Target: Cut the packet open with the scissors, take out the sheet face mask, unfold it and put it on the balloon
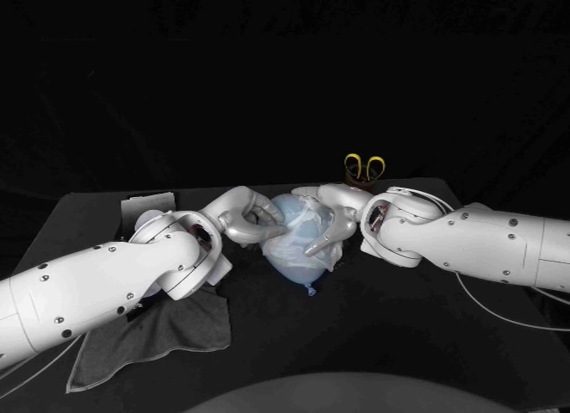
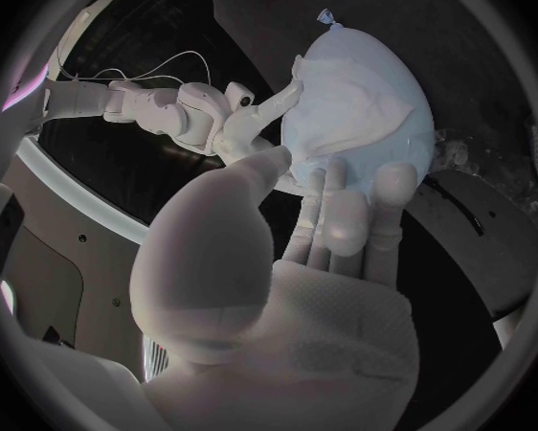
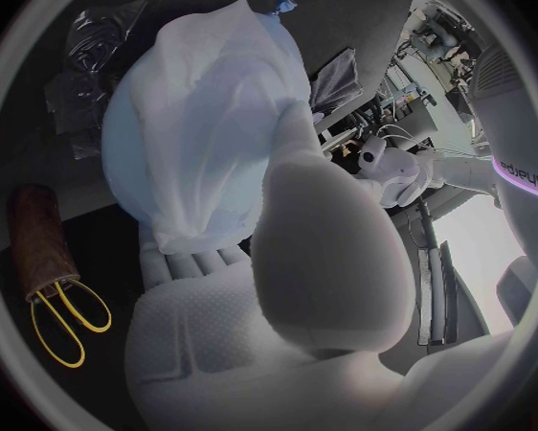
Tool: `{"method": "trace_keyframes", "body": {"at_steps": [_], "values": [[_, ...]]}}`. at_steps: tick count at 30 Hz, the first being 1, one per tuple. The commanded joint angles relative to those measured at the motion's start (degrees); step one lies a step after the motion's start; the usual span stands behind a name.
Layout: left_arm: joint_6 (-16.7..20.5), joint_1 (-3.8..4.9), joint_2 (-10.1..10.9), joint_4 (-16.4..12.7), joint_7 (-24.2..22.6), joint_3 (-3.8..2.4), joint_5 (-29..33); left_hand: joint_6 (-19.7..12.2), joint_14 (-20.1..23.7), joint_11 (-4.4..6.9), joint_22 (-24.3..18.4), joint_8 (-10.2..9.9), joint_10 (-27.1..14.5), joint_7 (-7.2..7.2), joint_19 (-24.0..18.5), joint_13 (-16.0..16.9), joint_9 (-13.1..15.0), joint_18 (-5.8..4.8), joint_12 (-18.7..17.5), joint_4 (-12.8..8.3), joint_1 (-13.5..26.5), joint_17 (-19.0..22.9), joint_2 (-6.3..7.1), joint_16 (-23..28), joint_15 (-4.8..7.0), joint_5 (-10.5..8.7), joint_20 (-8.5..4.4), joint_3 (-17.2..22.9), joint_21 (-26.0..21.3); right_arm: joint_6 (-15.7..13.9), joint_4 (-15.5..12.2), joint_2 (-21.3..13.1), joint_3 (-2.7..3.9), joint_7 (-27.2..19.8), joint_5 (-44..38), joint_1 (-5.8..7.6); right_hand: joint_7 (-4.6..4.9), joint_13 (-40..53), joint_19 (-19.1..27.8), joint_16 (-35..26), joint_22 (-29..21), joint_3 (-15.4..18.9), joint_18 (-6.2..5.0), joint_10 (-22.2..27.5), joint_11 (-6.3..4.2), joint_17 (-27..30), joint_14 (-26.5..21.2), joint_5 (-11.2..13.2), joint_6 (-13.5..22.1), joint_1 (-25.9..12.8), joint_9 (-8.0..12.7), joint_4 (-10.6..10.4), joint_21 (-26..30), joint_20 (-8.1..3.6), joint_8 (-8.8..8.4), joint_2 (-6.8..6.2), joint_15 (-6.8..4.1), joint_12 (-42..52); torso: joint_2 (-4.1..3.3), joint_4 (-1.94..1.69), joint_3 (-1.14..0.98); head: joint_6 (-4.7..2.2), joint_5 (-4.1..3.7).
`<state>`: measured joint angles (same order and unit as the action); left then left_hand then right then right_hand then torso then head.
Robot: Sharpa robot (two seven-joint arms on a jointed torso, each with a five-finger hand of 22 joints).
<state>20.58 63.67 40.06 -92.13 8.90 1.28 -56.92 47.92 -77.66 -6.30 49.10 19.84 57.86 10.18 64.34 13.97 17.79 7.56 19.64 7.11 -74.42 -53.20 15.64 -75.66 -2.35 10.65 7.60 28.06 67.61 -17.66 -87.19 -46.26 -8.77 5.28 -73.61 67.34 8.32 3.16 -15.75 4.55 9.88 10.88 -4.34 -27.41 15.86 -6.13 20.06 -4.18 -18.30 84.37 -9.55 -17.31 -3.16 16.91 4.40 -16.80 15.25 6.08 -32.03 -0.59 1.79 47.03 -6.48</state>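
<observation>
Two hands on one balloon [image 1: 291,251] here, over a black table [image 1: 409,335] in a room that's basically pitch dark behind it. A dark cloth [image 1: 173,331] lies rumpled on the table's near left part, under the left arm. Yellow-handled scissors [image 1: 364,166] stand handles-up in a brown holder [image 3: 39,235] at the back, just behind the right arm.

The pale blue balloon sits mid-table, between the hands. Its long axis runs far-to-near, and the knotted end points back toward the robot. The white sheet mask [image 2: 341,96] is draped over its rounded side.

The left hand [image 1: 242,222] has its fingers [image 2: 341,211] curled, thumb and fingertips at one flank. The right hand [image 1: 337,219] wraps the other flank, thumb over the mask.
</observation>
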Motion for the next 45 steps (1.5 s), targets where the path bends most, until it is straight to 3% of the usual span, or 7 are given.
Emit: {"method": "trace_keyframes", "body": {"at_steps": [1,8,16,19,29,38,45], "values": [[-2.7,-0.05,-0.7,0.3,1.0,0.06,-2.2,0.4,-0.2,0.22,1.5,-0.6,1.1,-0.22,1.2,0.1,-0.4,0.53,0.8,0.1,-1.0,-0.3,-0.12,-0.4,0.49,-0.26,-0.2,-0.7,1.0,3.1,0.0,0.2,-0.4,1.2,-0.7,-0.55,8.87,0.1,-0.4,0.2,0.1,-0.3,-0.61,-0.4,0.12,0.0,0.3,-0.2,-0.4,-0.1,-0.1,0.0,-0.4,-0.17,0.31,0.53,0.12,0.1,-0.02,0.0,0.02,0.05,-0.04],[-3.2,-0.08,-1.7,1.0,3.1,0.13,-3.8,0.6,-3.1,1.41,9.4,-1.6,3.9,-1.08,6.3,2.3,-1.7,-0.96,5.3,0.6,-2.2,-4.8,-0.6,-3.7,1.49,-0.89,-1.11,-2.9,6.1,3.1,0.0,0.3,-0.4,1.3,-0.7,-0.59,8.88,0.0,-0.4,0.1,0.1,-0.3,-0.63,-0.4,0.11,0.0,0.2,-0.1,-0.6,0.0,-0.1,0.0,-0.4,-0.16,0.39,0.49,0.11,0.1,-0.02,-0.01,0.03,0.12,0.04],[-3.3,-0.08,-2.3,1.5,5.6,0.15,-5.4,1.8,-6.9,2.58,16.5,-1.9,0.6,-2.14,9.9,15.0,-3.5,-2.19,25.0,1.3,-4.7,-16.0,-1.89,-9.2,2.66,-0.73,-2.27,-6.0,10.6,3.3,0.1,0.3,-0.41,1.5,-0.7,-0.62,8.88,0.0,-0.4,0.1,0.1,-0.3,-0.63,-0.4,0.11,0.0,0.2,-0.1,-0.6,0.0,-0.1,0.0,-0.4,-0.16,0.39,0.49,0.11,0.1,0.0,-0.02,0.03,0.21,-0.01],[-3.4,-0.08,-2.5,1.6,6.4,0.15,-6.0,1.9,-6.3,2.82,19.4,-1.8,-2.0,-2.12,11.7,19.9,-4.2,-2.77,33.1,1.8,-5.5,-12.1,-2.13,-8.7,2.72,-0.69,-2.29,-6.0,12.3,3.3,0.1,0.3,-0.41,1.5,-0.7,-0.63,8.89,0.0,-0.4,0.1,0.1,-0.3,-0.63,-0.5,0.1,0.0,0.2,-0.1,-0.8,0.0,-0.2,0.0,-0.4,-0.16,0.43,0.51,0.11,0.1,-0.01,-0.01,0.04,0.21,-0.04],[-3.7,-0.08,-3.3,1.8,8.3,0.15,-7.1,1.7,-6.6,2.61,23.9,-2.1,-2.0,-1.79,14.7,22.5,-5.0,-3.72,38.5,2.8,-5.6,-8.1,-2.2,-8.2,2.68,-1.21,-2.3,-5.9,14.7,3.4,0.0,0.3,-0.43,1.7,-0.8,-0.65,8.89,0.0,-0.4,0.1,0.1,-0.3,-0.63,-0.5,0.09,0.0,0.2,-0.1,-1.0,0.0,-0.3,0.0,-0.4,-0.16,0.5,0.52,0.11,0.2,0.02,-0.03,0.04,0.15,-0.11],[-4.9,-0.07,-3.9,2.0,8.2,0.15,-5.6,3.6,-7.0,3.1,24.5,-1.3,-2.1,-2.49,15.0,22.5,-5.3,-3.8,40.2,5.3,-3.8,-7.6,-2.6,-8.7,3.03,-7.09,-2.45,-7.8,15.2,3.4,0.1,0.3,-0.44,1.8,-0.8,-0.67,8.9,0.0,-0.5,0.1,0.1,-0.3,-0.64,-0.6,0.08,0.0,0.3,-0.1,-1.3,0.0,-0.4,0.0,-0.4,-0.16,0.6,0.55,0.1,0.2,-0.02,-0.03,0.04,0.24,-0.22],[-5.1,-0.06,-4.3,2.3,7.5,0.14,-4.5,6.0,-7.0,4.05,24.5,0.4,-2.2,-3.49,14.8,21.8,-5.0,-3.76,40.1,5.1,-6.0,-7.2,-4.26,-9.0,3.83,-7.36,-3.05,-7.2,15.1,3.4,0.1,0.3,-0.45,1.9,-0.8,-0.69,8.9,0.0,-0.5,0.1,0.1,-0.4,-0.65,-0.6,0.06,0.1,0.2,-0.1,-1.6,0.0,-0.5,0.0,-0.4,-0.16,0.7,0.58,0.09,0.2,0.01,-0.02,0.02,0.34,-0.24]]}}
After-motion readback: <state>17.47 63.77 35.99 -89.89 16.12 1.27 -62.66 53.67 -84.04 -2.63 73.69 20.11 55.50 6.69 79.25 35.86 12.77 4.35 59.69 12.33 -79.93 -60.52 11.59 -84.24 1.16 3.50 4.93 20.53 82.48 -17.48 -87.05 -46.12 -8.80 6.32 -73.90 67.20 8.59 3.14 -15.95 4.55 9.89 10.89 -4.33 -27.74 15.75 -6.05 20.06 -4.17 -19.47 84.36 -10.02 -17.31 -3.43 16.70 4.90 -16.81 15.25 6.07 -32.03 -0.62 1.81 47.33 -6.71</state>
